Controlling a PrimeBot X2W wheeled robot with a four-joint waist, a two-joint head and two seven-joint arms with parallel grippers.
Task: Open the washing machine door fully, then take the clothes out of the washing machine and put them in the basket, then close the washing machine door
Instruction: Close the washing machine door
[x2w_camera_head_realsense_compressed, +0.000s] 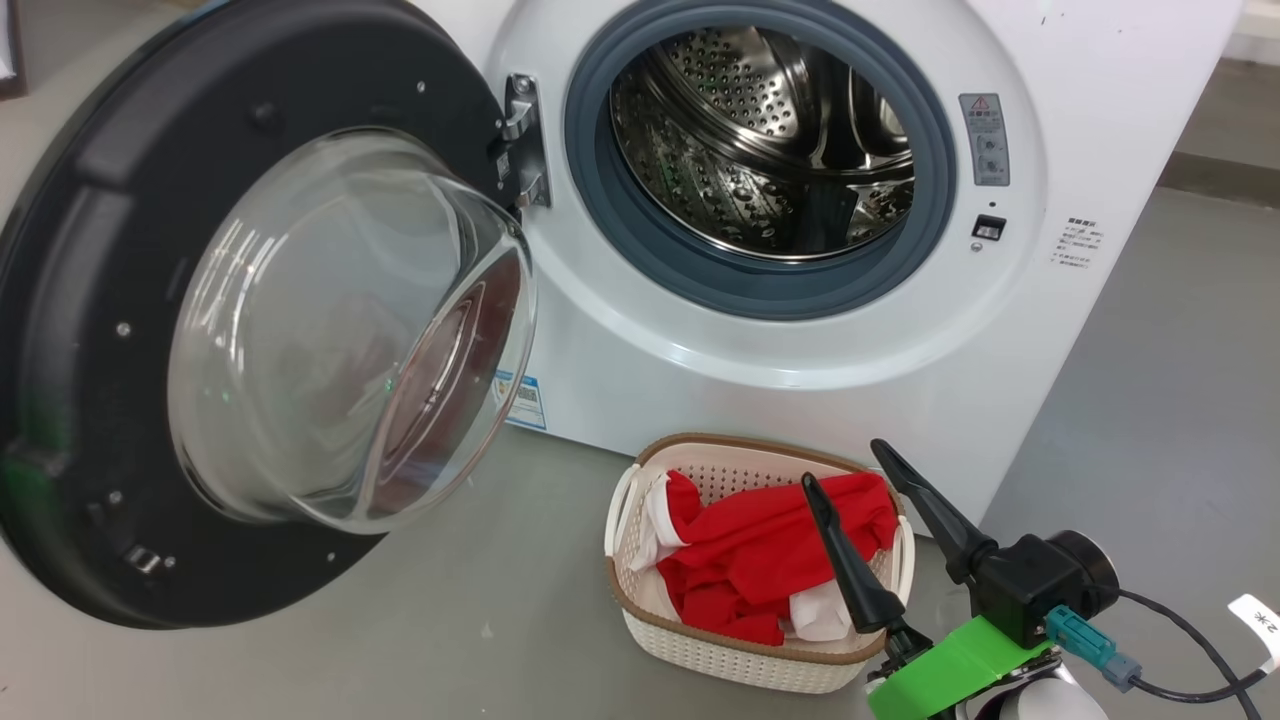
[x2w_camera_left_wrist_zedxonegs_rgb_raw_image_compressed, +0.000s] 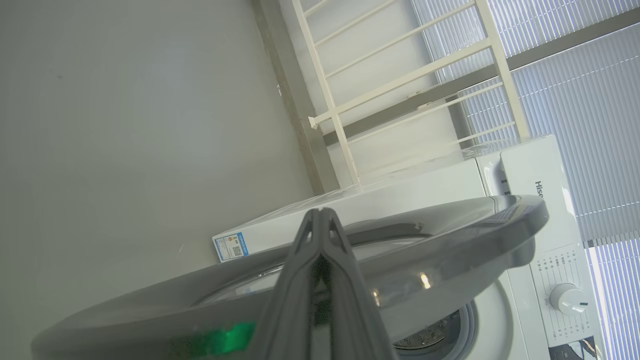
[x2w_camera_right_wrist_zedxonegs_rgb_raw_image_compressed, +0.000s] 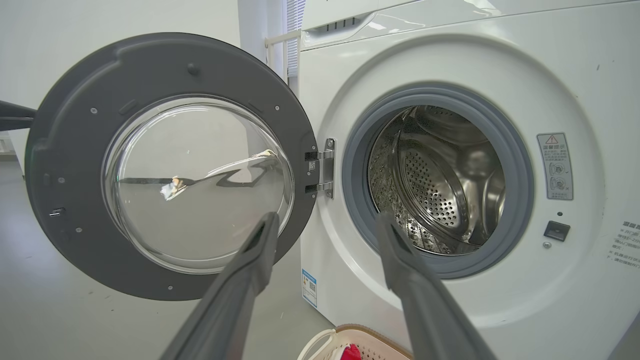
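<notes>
One door (x2w_camera_head_realsense_compressed: 90, 300) open leftward, glass (x2w_camera_head_realsense_compressed: 330, 330) bulging rightward, clothes (x2w_camera_head_realsense_compressed: 760, 560) in basket (x2w_camera_head_realsense_compressed: 720, 655)

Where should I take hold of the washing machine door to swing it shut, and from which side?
Probably the door rim at its free edge, opposite the hinge, coming from its outer face. Leverage is greatest there, while the glass bowl bulges smooth and round. The shut left gripper sits by that side.

Left tool (x2w_camera_left_wrist_zedxonegs_rgb_raw_image_compressed: 320, 212) closed, right tool (x2w_camera_head_realsense_compressed: 843, 462) spread.
</notes>
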